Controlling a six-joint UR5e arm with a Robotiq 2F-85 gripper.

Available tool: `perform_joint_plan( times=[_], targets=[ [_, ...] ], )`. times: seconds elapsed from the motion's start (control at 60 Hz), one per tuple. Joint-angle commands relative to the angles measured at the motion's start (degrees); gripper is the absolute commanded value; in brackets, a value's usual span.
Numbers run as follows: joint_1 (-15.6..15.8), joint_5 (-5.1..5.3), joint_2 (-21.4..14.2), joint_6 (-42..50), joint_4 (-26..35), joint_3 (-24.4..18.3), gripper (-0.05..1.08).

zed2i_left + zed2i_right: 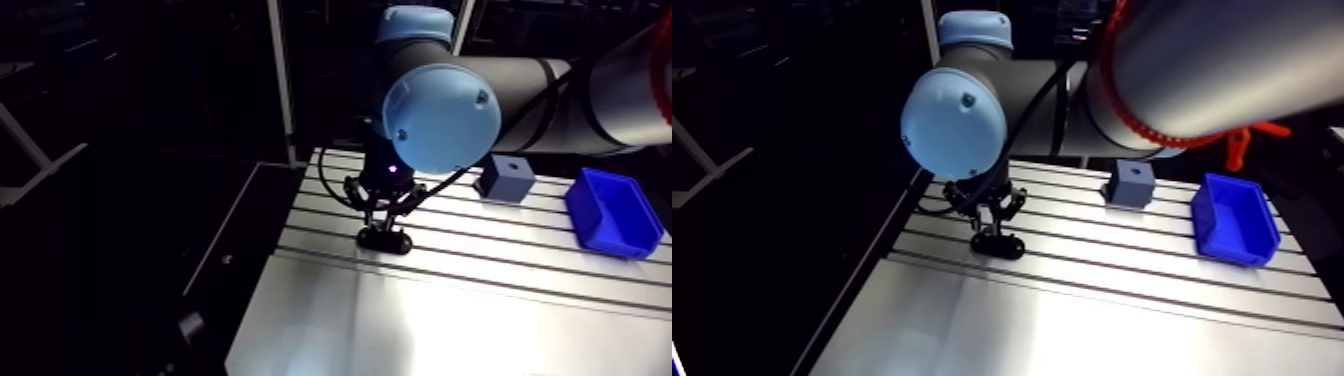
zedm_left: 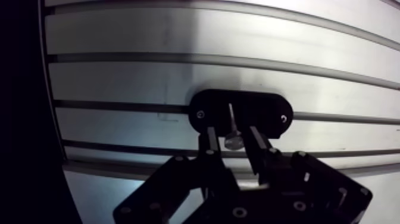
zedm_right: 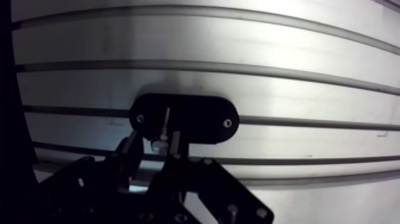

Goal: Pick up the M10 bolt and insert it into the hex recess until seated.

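Observation:
A black oval fixture plate with a screw at each end lies across a table slot. The M10 bolt stands upright in the plate's middle, with its thin shank down in the plate and its head toward the camera. My gripper hangs right over it, one finger on each side of the bolt head. A slim gap shows on both sides, so the gripper reads as open. In the arm view the gripper sits low over the plate, near the table's left edge.
A grey block with a hole in its top stands at the back of the slotted table. A blue bin sits to the right of it. The table's left edge drops off close to the plate.

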Motion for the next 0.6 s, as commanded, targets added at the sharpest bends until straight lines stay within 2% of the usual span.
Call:
perform_joint_plan(
  times=[0.017,0.6],
  targets=[
    [0.16,-0.07,0.06,0.0,0.0,-0.03,0.62],
    [0.16,-0.16,0.06,0.0,0.0,-0.04,0.66]
  ],
)
